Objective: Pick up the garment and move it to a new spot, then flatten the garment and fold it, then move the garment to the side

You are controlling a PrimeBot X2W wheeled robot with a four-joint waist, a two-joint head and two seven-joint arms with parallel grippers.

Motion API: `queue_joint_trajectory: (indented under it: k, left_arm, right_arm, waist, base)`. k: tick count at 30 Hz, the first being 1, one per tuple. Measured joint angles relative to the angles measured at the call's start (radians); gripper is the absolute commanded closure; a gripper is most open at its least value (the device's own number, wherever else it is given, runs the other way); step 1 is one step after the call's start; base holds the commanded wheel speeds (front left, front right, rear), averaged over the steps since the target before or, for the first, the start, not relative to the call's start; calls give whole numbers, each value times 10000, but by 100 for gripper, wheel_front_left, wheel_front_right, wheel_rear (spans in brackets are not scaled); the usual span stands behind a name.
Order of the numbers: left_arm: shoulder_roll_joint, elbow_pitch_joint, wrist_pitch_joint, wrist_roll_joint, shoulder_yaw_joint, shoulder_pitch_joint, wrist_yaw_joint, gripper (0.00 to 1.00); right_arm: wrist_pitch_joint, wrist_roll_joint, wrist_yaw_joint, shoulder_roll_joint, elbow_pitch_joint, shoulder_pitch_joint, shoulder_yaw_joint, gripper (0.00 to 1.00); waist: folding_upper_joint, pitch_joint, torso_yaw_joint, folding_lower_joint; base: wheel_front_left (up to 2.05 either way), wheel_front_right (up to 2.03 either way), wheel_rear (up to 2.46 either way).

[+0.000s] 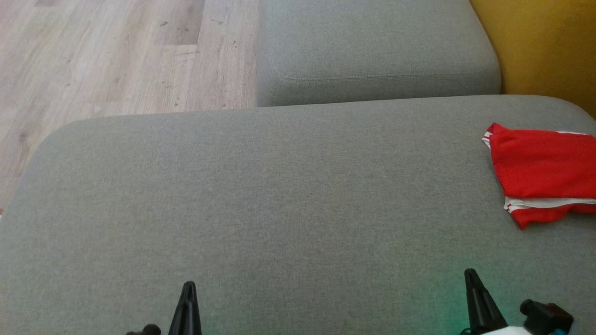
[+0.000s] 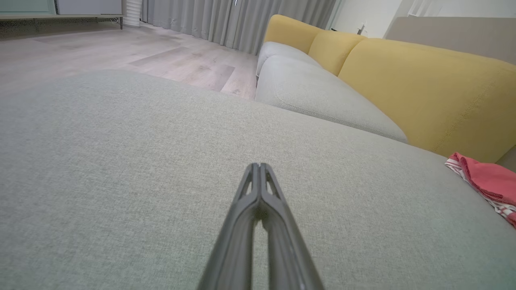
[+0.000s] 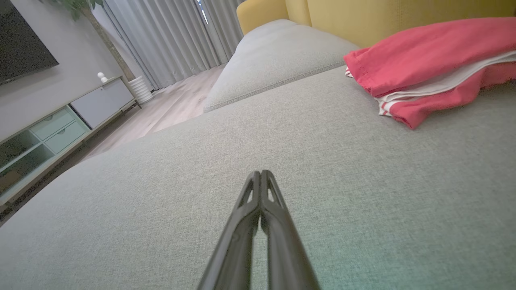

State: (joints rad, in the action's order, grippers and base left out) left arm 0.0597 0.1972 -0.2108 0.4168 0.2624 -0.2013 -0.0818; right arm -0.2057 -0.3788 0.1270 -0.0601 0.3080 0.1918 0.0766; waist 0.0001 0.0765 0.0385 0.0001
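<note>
The garment is red with white trim, folded in layers, lying at the right edge of the big grey cushion. It appears as a folded red pile in the right wrist view and at the far right edge of the left wrist view. My left gripper is shut and empty, low over the cushion's near edge, well left of the garment. My right gripper is also shut with nothing in it, a short way in front of the garment. Both pairs of fingers are pressed together.
A second grey seat cushion lies beyond the big one, with yellow backrests along the right. Wooden floor is to the left and beyond. A low cabinet and curtains stand across the room.
</note>
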Motion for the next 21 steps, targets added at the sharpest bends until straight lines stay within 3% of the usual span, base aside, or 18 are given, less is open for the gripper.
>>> queue_joint_trajectory:
  k: [21]
  left_arm:
    - [65,159,460,2349,-405,440,391,100]
  right_arm:
    - [523,-2347,0,-2,-40,-401,-276,100]
  waist:
    - [0,-149,-71,0]
  base:
    - [0,0,0]
